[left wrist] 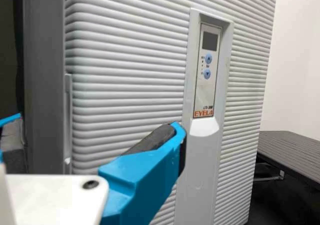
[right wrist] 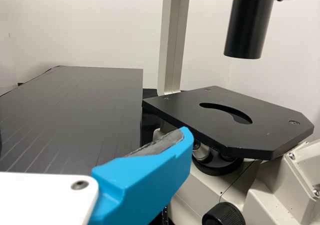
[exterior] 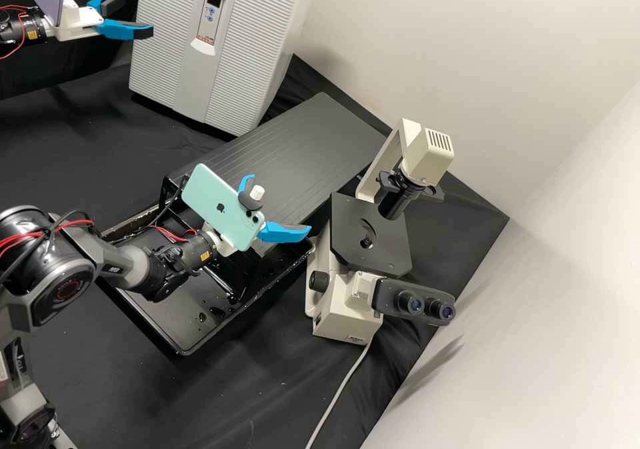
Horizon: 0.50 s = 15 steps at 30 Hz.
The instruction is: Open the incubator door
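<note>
Our left gripper [exterior: 137, 14] is spread beside the incubator [exterior: 280, 39], whose door [exterior: 167, 69] looks shut.

In the high view we see the incubator at eleven o'clock on the desk [exterior: 73, 129], the left gripper by its nine o'clock side; we cannot tell whether a finger touches the door. Our right gripper [exterior: 279, 204] has its fingers apart just off centre toward nine o'clock, with the microscope [exterior: 363, 236] at four. The panel [exterior: 320, 136] lies toward twelve, the tray [exterior: 180, 312] toward eight, and a cable [exterior: 341, 389] runs toward six.
</note>
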### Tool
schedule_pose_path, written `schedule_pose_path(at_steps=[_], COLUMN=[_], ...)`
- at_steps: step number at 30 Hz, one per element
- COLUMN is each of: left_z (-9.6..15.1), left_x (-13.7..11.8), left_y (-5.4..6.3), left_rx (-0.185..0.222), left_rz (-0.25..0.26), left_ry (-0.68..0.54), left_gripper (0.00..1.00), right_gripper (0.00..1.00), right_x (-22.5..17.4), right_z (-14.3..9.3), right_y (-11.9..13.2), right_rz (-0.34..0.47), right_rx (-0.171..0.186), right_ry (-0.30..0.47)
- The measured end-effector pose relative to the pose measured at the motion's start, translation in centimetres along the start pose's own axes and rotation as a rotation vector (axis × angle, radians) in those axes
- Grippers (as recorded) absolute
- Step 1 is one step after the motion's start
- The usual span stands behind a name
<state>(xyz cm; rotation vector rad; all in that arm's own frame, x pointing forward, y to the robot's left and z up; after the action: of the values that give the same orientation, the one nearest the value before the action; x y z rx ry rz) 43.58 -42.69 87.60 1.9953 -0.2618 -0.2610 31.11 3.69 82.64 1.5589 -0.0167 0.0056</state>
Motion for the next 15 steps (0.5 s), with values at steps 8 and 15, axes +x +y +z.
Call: schedule_pose_path(at_steps=[8,15], left_z=[0.69,1.01], left_x=[0.72,0.84], left_y=[-0.06,-0.36], left_rx=[0.005,-0.006], left_rz=[-0.007,-0.021], left_ry=[-0.013,-0.03], left_gripper=[1.0,1.0], right_gripper=[1.0,1.0], right_x=[0.0,0.0], right_z=[0.0,0.0], right_y=[0.0,0.0], right_rz=[0.0,0.0], right_rx=[0.0,0.0], right_ry=[0.0,0.0])
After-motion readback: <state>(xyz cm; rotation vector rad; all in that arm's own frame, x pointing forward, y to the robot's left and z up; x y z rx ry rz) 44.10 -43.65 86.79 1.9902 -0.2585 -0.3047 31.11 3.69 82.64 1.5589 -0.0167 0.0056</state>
